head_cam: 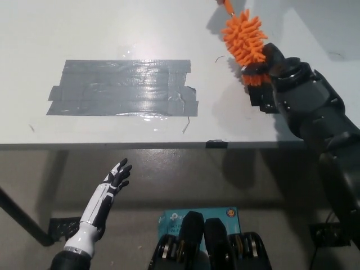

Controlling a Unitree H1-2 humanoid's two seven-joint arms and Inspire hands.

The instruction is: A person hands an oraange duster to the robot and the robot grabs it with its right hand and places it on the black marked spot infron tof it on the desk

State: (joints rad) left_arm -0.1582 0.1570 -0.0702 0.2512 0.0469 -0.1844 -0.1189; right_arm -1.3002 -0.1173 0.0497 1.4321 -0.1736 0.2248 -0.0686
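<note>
my right hand (269, 63) is closed round the orange duster's (243, 37) lower end, above the desk's (84, 28) far right. it looks soft and light (fluffy, squashy), so i'd grip the firmer core. left hand (114, 181) idles open below.

Orange duster (246, 38), grey tape patch (122, 87)

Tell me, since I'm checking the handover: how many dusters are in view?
1: the orange duster at the desk's far right, held in the right hand. None seems hidden.
</note>
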